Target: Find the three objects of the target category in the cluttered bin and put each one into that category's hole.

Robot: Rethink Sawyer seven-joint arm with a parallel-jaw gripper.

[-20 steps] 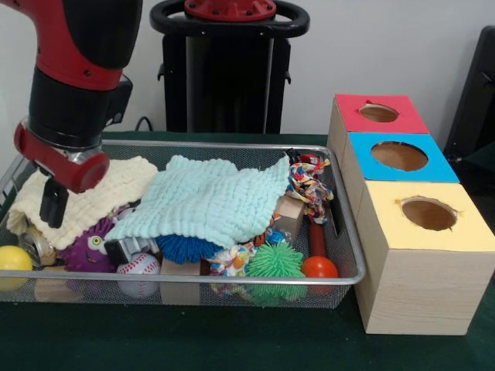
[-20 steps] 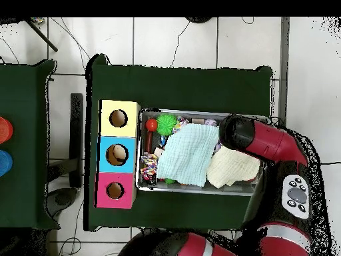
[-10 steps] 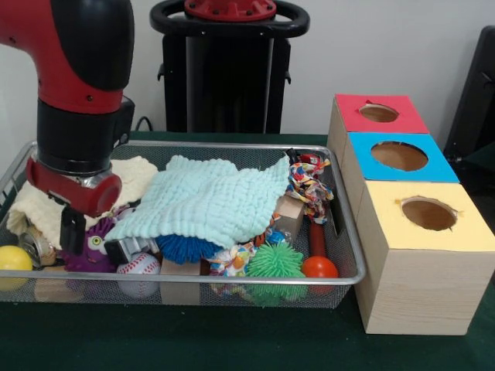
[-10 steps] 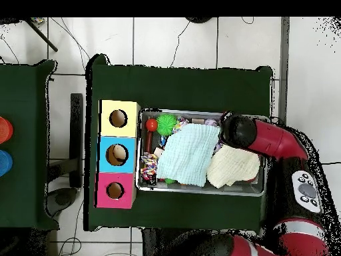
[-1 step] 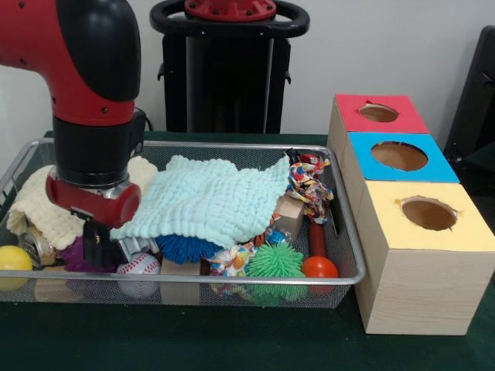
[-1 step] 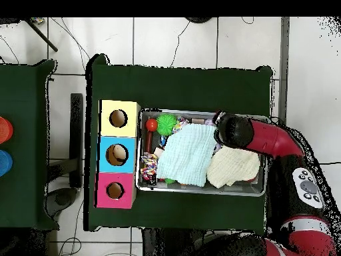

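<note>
My gripper (image 5: pixel 96 244) hangs low inside the wire bin (image 5: pixel 232 280), at its front left, right over a purple toy (image 5: pixel 71 256) and beside a baseball (image 5: pixel 139 267). It holds nothing. A mint cloth (image 5: pixel 209 197) covers the bin's middle and a cream cloth (image 5: pixel 42 207) its left. At the bin's front lie a blue spiky ball (image 5: pixel 186 247), a green spiky ball (image 5: pixel 274 261), a red ball (image 5: pixel 319 267) and a yellow ball (image 5: pixel 14 258). In the overhead view the arm (image 6: pixel 240 130) hides the gripper.
Three boxes with holes stand beside the bin: yellow (image 5: pixel 428 214), blue (image 5: pixel 398 157) and red (image 5: pixel 379 114); overhead they show as yellow (image 6: pixel 118 119), blue (image 6: pixel 116 155) and red (image 6: pixel 114 191). A rope toy (image 5: pixel 309 185) and a wooden block (image 5: pixel 290 216) lie by the bin's right wall.
In the front view the arm has moved right and down, from over the cream cloth to just above the purple toy. The cloths and toys have not shifted.
</note>
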